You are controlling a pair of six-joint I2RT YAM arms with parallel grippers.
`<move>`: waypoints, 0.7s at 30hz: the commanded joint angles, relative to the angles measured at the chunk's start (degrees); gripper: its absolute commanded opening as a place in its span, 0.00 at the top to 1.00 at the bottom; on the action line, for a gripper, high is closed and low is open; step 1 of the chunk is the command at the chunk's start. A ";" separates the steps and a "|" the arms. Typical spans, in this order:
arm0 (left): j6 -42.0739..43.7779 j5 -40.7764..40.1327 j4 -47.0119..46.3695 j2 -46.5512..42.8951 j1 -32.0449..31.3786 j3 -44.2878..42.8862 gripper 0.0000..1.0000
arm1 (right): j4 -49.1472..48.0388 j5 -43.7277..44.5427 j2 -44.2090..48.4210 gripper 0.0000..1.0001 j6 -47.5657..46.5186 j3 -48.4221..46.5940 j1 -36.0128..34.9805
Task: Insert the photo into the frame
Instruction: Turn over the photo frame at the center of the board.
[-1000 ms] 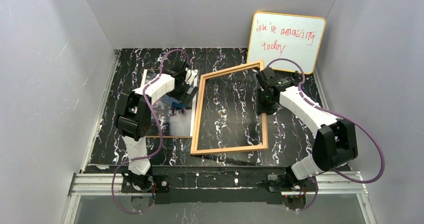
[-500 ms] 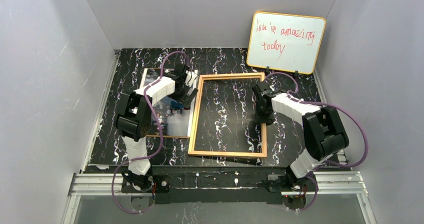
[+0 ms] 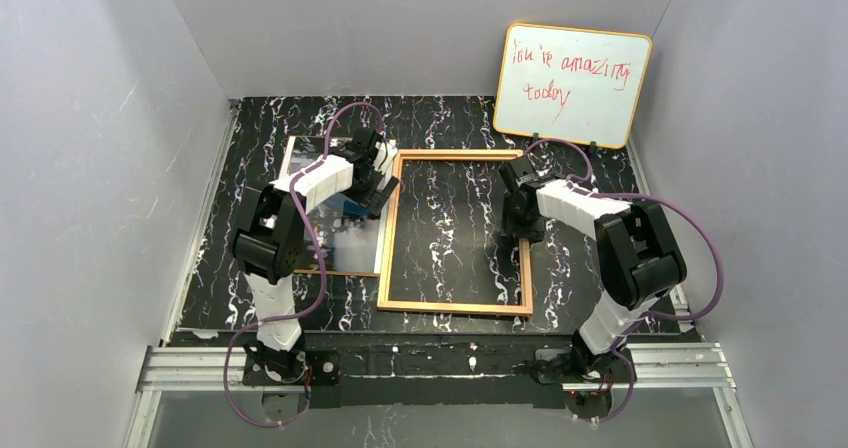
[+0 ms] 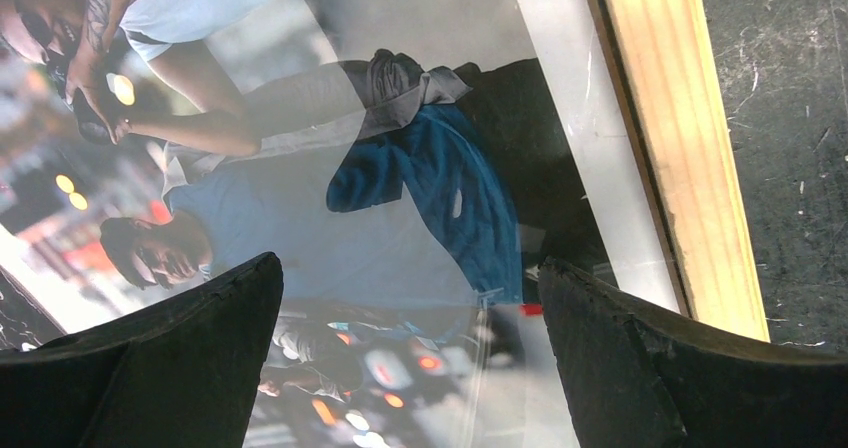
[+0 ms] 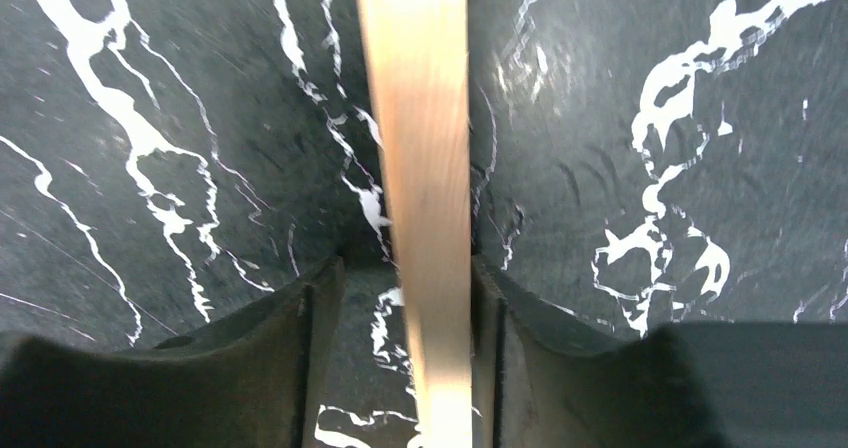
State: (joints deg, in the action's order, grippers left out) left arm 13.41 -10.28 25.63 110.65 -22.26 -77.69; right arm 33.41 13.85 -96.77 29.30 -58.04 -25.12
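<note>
The frame (image 3: 455, 308), a thin light-orange wooden rectangle, lies flat on the black marbled table (image 3: 450, 118). My right gripper (image 3: 520, 230) is low over its right rail. In the right wrist view that rail (image 5: 415, 118) runs between the fingers of the right gripper (image 5: 408, 263), which is open, with a gap on the left side. The photo (image 3: 350, 243) lies face up just left of the frame. My left gripper (image 3: 372, 183) hovers over it. In the left wrist view the left gripper (image 4: 408, 263) stands wide open above the glossy photo (image 4: 400, 168), with the frame's left rail (image 4: 680, 138) alongside.
A whiteboard (image 3: 570, 83) with red handwriting leans against the back wall at the right, behind the frame. Grey walls close in the table on the left, right and back. A thin brown edge (image 3: 335, 273) shows under the photo's near side.
The frame's right side was held up and tilted; it now lies flat, shifted against the photo. My right gripper came down with it and its jaws have parted. The left arm barely moved.
</note>
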 commanded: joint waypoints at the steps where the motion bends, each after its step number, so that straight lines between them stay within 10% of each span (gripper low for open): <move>1: 0.99 -1.76 1.79 -2.41 -0.17 1.72 0.02 | -3.03 1.54 -4.33 0.37 0.67 1.34 -0.28; 21: 2.21 -4.52 2.02 -3.48 -5.35 0.56 0.02 | 1.88 7.47 -3.44 0.35 0.92 -1.42 5.49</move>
State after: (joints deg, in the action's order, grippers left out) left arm 14.70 -12.08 25.82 109.71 -26.44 -76.97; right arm 32.88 17.85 -97.91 29.82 -59.88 -21.41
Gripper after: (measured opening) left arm 0.981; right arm 0.668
